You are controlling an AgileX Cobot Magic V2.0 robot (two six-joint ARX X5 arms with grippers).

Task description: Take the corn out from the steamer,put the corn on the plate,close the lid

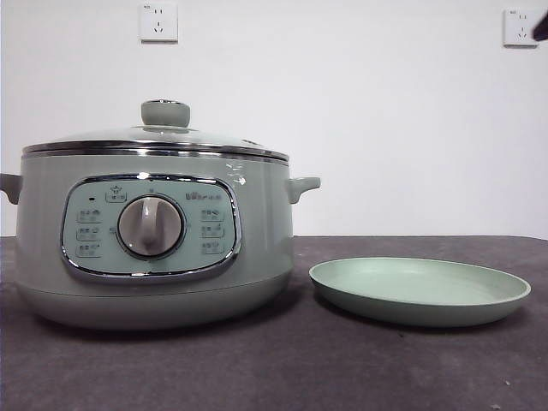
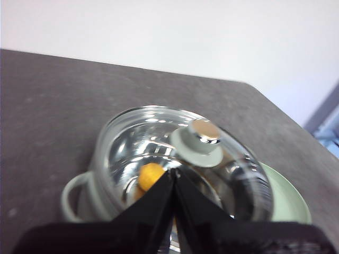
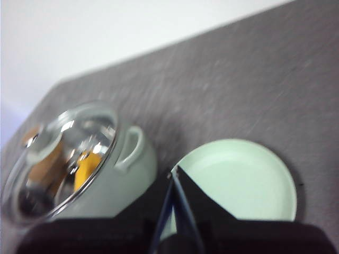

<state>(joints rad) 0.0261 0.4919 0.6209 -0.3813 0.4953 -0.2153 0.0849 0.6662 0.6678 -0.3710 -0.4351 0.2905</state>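
The pale green steamer [image 1: 154, 244] stands at the left of the table, its glass lid [image 1: 163, 137] shut on it, knob [image 1: 165, 112] on top. The corn [image 2: 150, 175] lies inside the pot, seen yellow through the glass; it also shows in the right wrist view [image 3: 85, 166]. The empty pale green plate [image 1: 419, 291] lies to the right of the pot. My left gripper [image 2: 174, 172] is shut and is held back on the near side of the pot. My right gripper [image 3: 174, 172] is shut, held high, back on the near side of the plate [image 3: 238, 182]. Only a black tip [image 1: 541, 27] shows in the front view.
The dark grey table [image 1: 274, 368] runs under both things. A white wall with two sockets [image 1: 158, 21] stands behind. The pot's side handle [image 1: 304, 186] sticks out toward the plate.
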